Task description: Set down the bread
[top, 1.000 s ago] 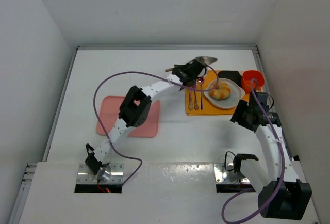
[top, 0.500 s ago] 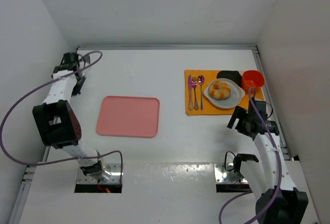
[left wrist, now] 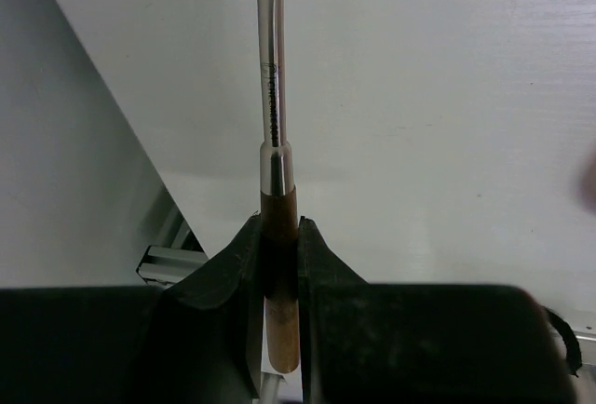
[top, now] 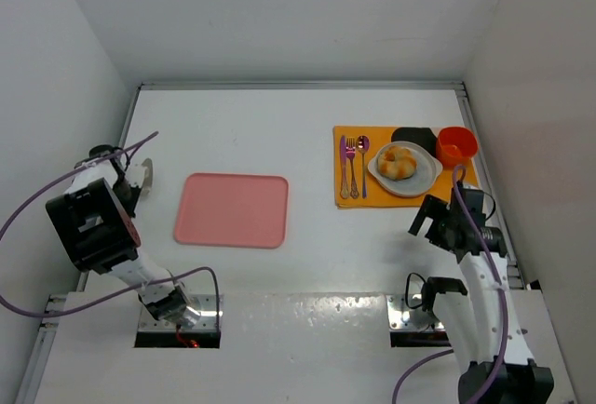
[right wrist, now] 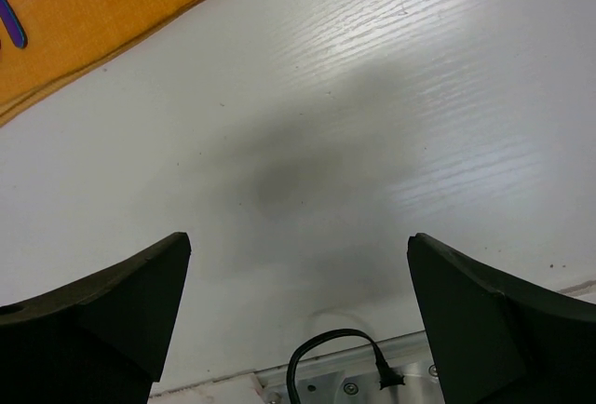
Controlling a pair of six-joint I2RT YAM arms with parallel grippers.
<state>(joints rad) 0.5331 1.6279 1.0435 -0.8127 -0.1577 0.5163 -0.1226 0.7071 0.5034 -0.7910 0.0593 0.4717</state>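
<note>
Top view: bread [top: 398, 163] on white plate [top: 406, 169], orange mat [top: 349, 181], far right of table [top: 307, 125]; pink tray [top: 232, 209] left.
Left wrist: left end effector [left wrist: 277, 246] clenched on wooden-handled utensil [left wrist: 272, 125].
Right wrist: right end effector [right wrist: 298, 297] spread wide, empty.

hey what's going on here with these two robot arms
The bread sits on a white plate on the orange mat, beside a fork and spoon. The left gripper is out at the table's far left, shut on a serving utensil with a wooden handle. The right gripper hangs open just below the mat, holding nothing. The pink tray has nothing on it.
</note>
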